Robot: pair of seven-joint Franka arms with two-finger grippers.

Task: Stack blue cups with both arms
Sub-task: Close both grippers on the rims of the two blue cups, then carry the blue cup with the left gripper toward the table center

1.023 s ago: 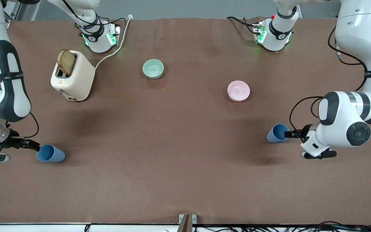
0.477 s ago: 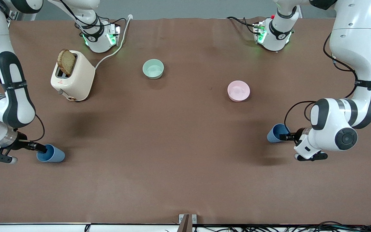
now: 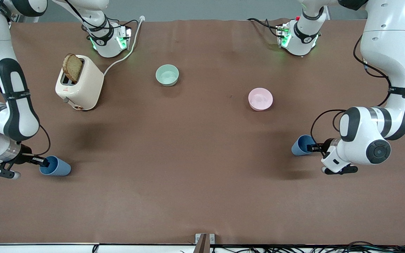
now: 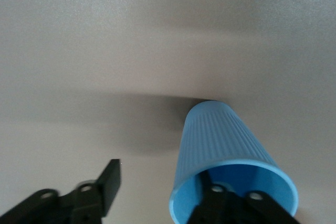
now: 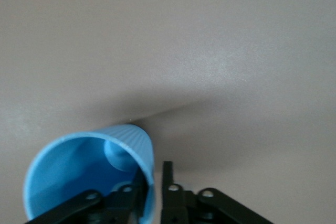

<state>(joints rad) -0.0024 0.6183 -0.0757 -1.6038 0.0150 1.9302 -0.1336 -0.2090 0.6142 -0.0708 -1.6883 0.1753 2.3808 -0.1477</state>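
Cups first: blue cup at the right arm's end (image 3: 55,166) low in the front view, blue cup at the left arm's end (image 3: 302,145) slightly higher, the two well apart. Pinched narrow on its cup's wall, right gripper (image 5: 155,174), one finger inside the mouth. Spread wide at the other cup, left gripper (image 4: 160,182), one finger inside the mouth, its partner well clear outside; nothing gripped there yet.

Likely trouble: lifting before the left jaws meet the wall, knocking that cup over; a thin-wall pinch letting either cup swing or slip on the way to stacking.

Higher in the frame: pink bowl (image 3: 260,98), mint-green bowl (image 3: 167,75), toaster (image 3: 79,84) with bread (image 3: 72,67). None between the cups.
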